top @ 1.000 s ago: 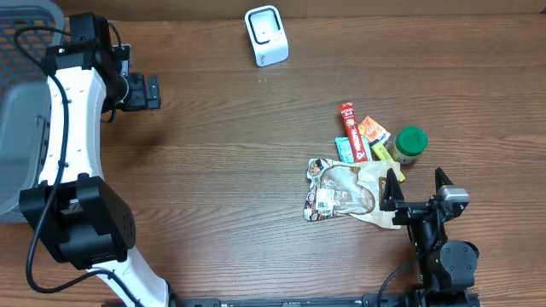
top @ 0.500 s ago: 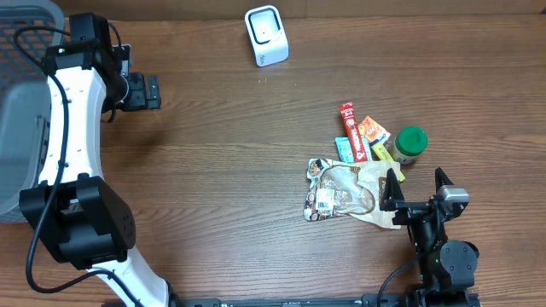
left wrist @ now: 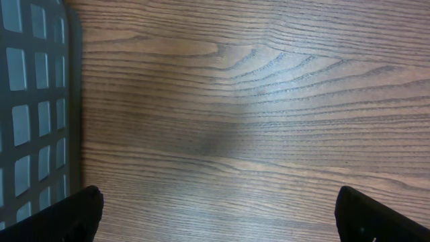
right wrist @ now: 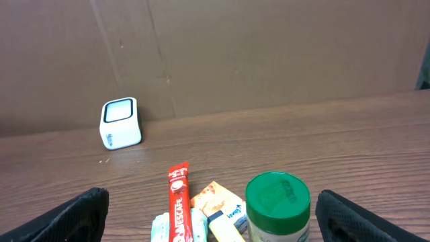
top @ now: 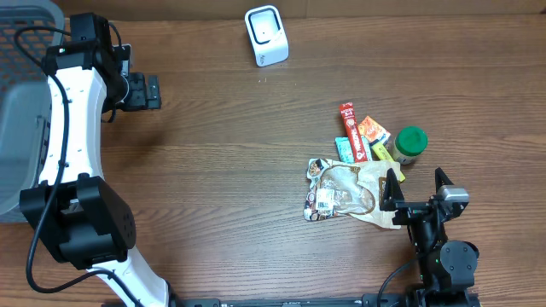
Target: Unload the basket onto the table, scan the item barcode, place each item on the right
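Note:
A pile of items lies at the table's right: a flat snack bag with a barcode label (top: 341,190), a red sachet (top: 349,126), an orange packet (top: 373,130), a yellow stick (top: 382,154) and a green-lidded jar (top: 409,144). The white barcode scanner (top: 266,36) stands at the far edge. My right gripper (top: 415,197) is open just in front of the pile; its view shows the jar (right wrist: 277,204), red sachet (right wrist: 178,200) and scanner (right wrist: 120,123). Far left, my left gripper (top: 151,92) is open over bare wood, holding nothing.
A grey plastic basket (top: 26,111) fills the left edge of the table; its slatted wall (left wrist: 33,107) shows in the left wrist view. A cardboard wall (right wrist: 269,54) stands behind the table's far edge.

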Controlling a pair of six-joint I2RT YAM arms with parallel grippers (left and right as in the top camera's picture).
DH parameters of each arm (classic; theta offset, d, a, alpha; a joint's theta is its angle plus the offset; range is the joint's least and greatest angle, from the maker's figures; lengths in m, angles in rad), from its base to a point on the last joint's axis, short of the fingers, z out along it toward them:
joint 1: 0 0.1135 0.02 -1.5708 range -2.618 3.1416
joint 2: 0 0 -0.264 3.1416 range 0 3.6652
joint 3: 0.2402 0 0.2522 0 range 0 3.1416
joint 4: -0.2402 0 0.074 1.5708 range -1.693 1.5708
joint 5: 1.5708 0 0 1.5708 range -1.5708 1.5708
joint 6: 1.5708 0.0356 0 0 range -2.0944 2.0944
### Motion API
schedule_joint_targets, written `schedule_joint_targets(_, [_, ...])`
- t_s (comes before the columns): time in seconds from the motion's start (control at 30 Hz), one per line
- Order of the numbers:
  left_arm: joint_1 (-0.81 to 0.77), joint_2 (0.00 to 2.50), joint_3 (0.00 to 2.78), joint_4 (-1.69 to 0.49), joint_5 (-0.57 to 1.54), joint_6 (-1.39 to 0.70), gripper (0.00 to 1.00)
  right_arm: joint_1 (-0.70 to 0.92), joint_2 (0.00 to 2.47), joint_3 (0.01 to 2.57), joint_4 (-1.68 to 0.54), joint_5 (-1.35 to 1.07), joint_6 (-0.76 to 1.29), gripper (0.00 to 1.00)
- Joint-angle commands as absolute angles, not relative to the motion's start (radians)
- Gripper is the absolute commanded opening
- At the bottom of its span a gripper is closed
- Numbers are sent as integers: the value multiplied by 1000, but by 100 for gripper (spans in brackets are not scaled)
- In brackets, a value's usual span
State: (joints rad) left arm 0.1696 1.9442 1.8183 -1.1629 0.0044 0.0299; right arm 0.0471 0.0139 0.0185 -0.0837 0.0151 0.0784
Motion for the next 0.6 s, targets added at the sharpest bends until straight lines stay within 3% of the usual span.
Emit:
schedule_joint_targets(0.0, [154,1872,1830,-1163,9,46,100,44,3,8,-82,16,74,100])
schedule_joint_targets(0.57, [150,1335,1802,-1163,9,46,100,44,3,8,-82,17,74,100])
